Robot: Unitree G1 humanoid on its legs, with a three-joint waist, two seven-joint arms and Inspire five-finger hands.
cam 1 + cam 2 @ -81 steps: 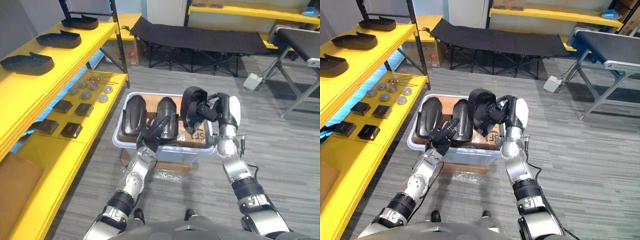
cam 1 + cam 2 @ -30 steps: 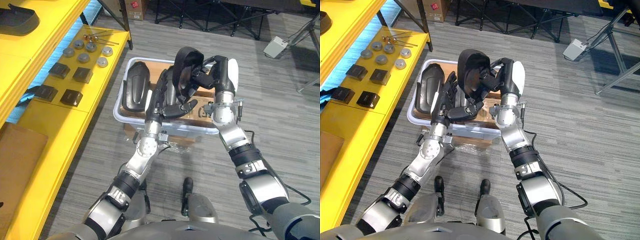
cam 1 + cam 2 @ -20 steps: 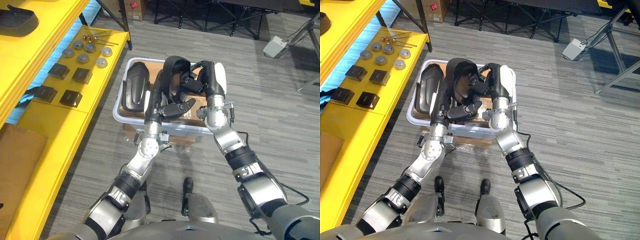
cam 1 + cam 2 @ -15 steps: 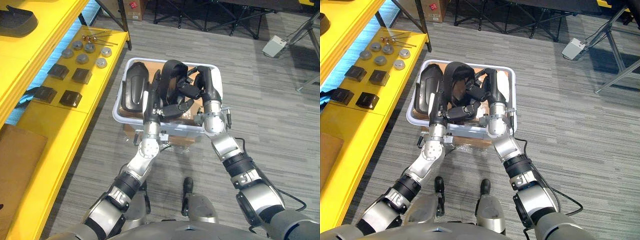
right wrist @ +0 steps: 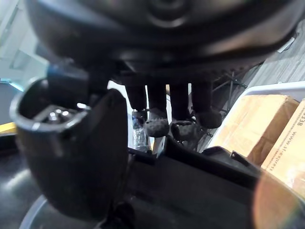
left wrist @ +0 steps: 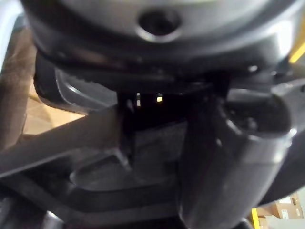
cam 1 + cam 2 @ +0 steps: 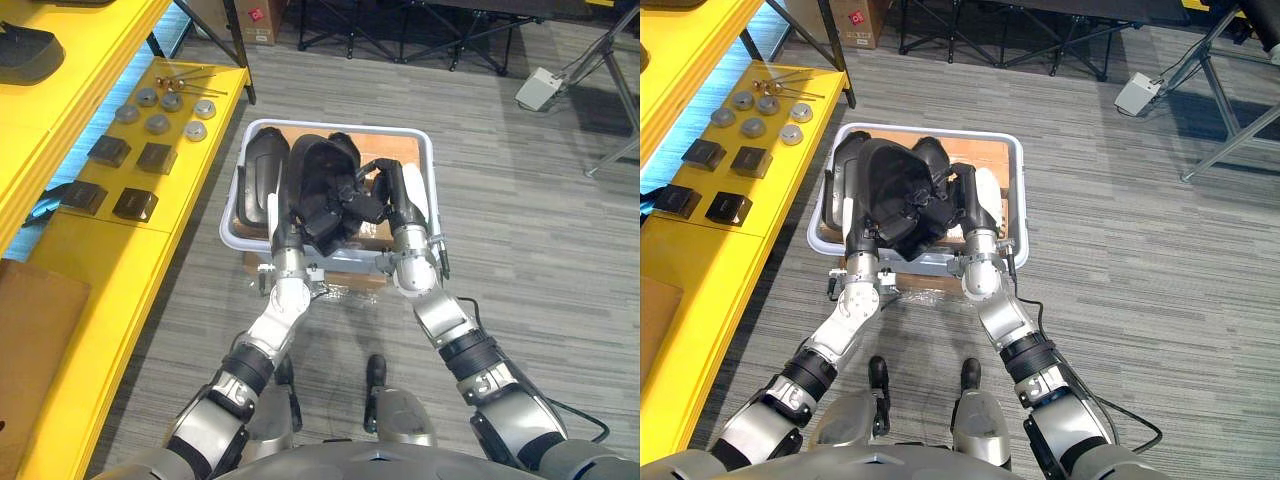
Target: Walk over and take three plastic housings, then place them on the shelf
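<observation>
Lowered housing (image 7: pixel 325 190), left hand (image 7: pixel 288 212), right hand (image 7: pixel 388 195) clamped on it, second housing (image 7: pixel 262 170) in bin (image 7: pixel 426 160)

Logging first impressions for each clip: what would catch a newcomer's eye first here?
The left hand and right hand clasp a bulky black housing between them over a white bin on the floor, straight ahead. A single housing lies in the bin's left side. A yellow shelf carrying dark blocks and metal discs runs along the robot's left.
</observation>
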